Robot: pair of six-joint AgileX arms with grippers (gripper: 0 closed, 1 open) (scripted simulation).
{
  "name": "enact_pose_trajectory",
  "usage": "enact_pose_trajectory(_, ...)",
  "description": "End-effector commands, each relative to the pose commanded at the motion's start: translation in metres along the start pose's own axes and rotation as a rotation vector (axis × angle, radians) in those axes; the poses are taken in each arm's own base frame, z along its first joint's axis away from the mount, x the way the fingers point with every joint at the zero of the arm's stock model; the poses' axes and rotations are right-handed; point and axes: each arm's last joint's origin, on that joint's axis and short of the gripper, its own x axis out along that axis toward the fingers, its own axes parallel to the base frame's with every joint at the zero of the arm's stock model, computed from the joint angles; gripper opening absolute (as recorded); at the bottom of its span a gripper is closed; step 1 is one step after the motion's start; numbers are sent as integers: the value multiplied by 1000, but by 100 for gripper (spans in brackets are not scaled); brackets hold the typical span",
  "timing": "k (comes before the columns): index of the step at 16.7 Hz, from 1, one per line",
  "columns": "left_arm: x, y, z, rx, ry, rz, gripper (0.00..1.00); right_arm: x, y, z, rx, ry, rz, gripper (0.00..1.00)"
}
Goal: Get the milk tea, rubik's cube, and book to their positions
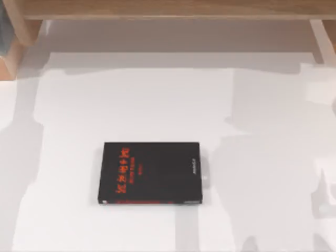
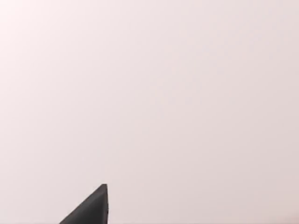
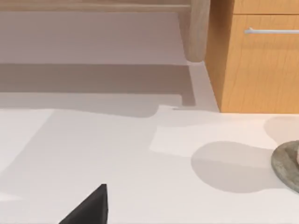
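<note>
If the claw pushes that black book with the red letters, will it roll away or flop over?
Probably neither. The flat black book with red lettering lies cover-up on the white table, so it should slide, not roll. It looks stiff-covered, so likely no flopping. Lying so flat, its edges may be hard to pinch.

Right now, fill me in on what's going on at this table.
Nothing is being handled at this moment. A black book with red lettering lies flat on the white table, a little toward the near edge. A dark tip pokes into the left wrist view over plain white surface, and another into the right wrist view. That view also shows a wooden cabinet and the rim of a grey round thing.
</note>
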Motion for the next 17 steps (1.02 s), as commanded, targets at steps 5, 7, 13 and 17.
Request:
enact_pose_trajectory(5, -29, 110, -97, 19, 181, -31, 100, 0, 0, 0, 0, 0, 0, 100)
enact_pose_trajectory(7, -45, 125, -135, -6, 250, -82, 100, 0, 0, 0, 0, 0, 0, 100)
enact_pose_trajectory(13, -69, 122, -185, -56, 326, -200, 100, 0, 0, 0, 0, 0, 0, 100)
enact_pose_trajectory(17, -69, 122, -185, -56, 327, -198, 100, 0, 0, 0, 0, 0, 0, 100)
